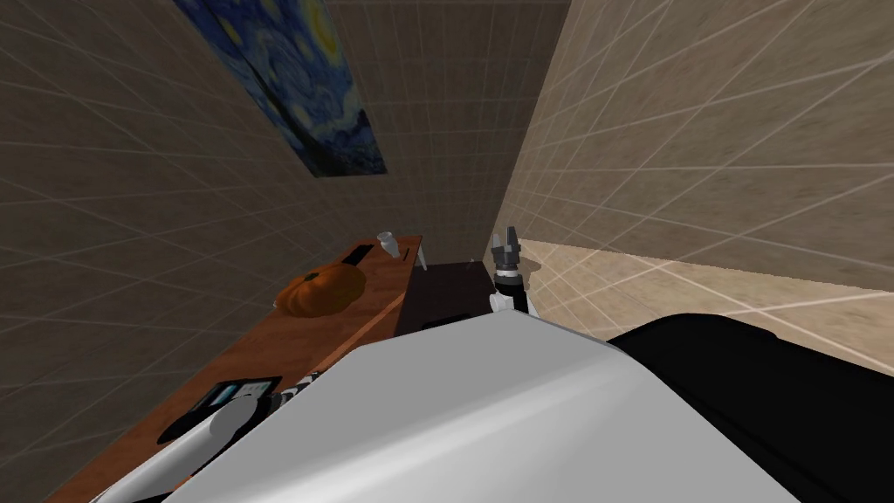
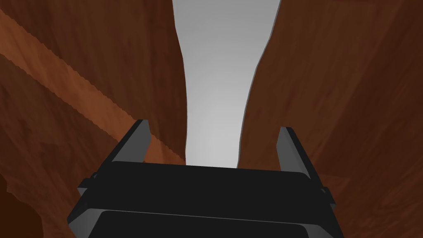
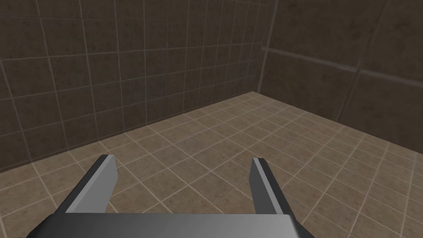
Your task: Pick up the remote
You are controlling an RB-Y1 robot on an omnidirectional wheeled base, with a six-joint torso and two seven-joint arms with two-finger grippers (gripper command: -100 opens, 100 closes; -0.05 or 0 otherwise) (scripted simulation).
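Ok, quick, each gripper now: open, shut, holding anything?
Left gripper, thin grey blade fingers: open, empty, at the reddish-brown wooden table.
Right gripper, same grey fingers: open, empty.

A long brown table (image 1: 262,345) runs along the left wall. At its near end lies a flat black phone (image 1: 237,393) with light squares on it. Farther along sits an orange pumpkin (image 1: 319,291). Just past it lies a thin black slab (image 1: 358,255). At the far end is a small pale cup (image 1: 387,240), tilted.
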